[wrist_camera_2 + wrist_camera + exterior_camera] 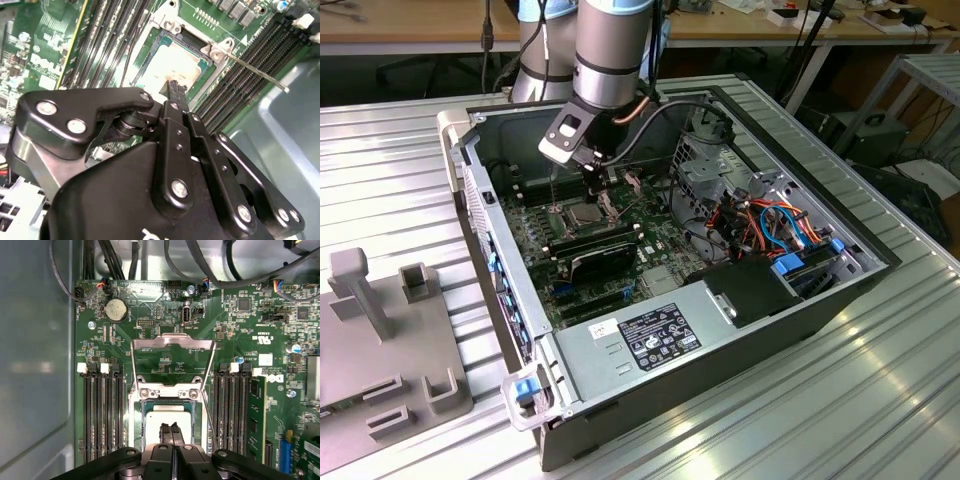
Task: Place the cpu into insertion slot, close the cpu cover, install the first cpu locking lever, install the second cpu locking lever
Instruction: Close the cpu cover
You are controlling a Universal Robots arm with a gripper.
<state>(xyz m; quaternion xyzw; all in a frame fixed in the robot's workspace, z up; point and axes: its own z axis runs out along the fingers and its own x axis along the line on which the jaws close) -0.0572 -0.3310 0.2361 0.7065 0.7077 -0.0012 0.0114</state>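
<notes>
The end effector (170, 430), its fingers pressed narrowly together with nothing between them, sits over the cpu (154, 421). The cpu lies in the insertion slot (132, 416) mid-motherboard (240, 330). The cpu cover (172, 342) stands hinged open.

My gripper (173, 87) over the cpu (176, 62).
My fingertips (176, 97) press together; the chip sits in the insertion slot (148, 50), locking lever (255, 73) beside.

Ribbed metal table (840, 420) — open computer case (650, 395), grey fixture (380, 350) upon it.
</notes>
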